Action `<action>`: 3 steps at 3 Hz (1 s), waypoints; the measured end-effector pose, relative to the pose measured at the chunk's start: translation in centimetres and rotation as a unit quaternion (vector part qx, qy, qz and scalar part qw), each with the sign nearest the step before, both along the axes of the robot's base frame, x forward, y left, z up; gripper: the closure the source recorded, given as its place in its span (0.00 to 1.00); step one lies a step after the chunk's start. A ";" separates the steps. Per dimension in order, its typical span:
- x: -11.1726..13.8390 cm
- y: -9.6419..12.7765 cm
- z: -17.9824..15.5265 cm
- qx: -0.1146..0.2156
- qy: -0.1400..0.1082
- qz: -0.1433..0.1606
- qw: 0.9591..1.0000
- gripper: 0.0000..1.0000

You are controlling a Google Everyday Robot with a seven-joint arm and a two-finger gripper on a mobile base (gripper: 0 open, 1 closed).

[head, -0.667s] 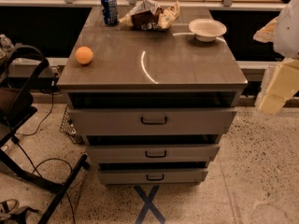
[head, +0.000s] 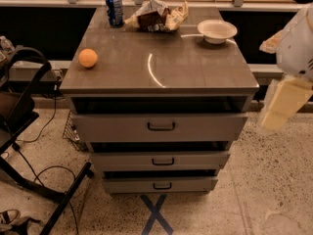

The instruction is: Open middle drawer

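The grey metal cabinet [head: 161, 67] has three drawers stacked in its front. The middle drawer [head: 195, 159] has a low grey front with a small dark loop handle [head: 163, 161] at its centre. It stands out a little beyond the bottom drawer [head: 190, 184], with a dark gap above it. The top drawer [head: 205, 126] has a taller front and stands out furthest. My gripper [head: 278, 109] hangs from the white arm at the right edge, above the floor, to the right of the cabinet and apart from it, higher than the cabinet top.
On the cabinet top lie an orange [head: 88, 58], a blue can [head: 115, 9], a crumpled snack bag [head: 157, 15] and a white bowl [head: 216, 31]. A black chair frame [head: 24, 131] and cables stand on the floor at the left. A blue tape cross [head: 155, 214] marks the floor in front.
My gripper has dropped a little at the right edge. The drawers and the things on top have not moved.
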State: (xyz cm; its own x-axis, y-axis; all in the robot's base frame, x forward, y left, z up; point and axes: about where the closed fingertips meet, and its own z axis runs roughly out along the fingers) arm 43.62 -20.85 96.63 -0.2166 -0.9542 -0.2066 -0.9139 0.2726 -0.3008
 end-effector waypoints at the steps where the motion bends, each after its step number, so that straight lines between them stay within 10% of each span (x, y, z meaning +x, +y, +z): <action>1: -1.5 1.1 -5.7 -0.014 -0.029 -0.006 0.999 0.00; 3: 0.6 4.3 -22.9 -0.053 -0.028 0.001 0.998 0.00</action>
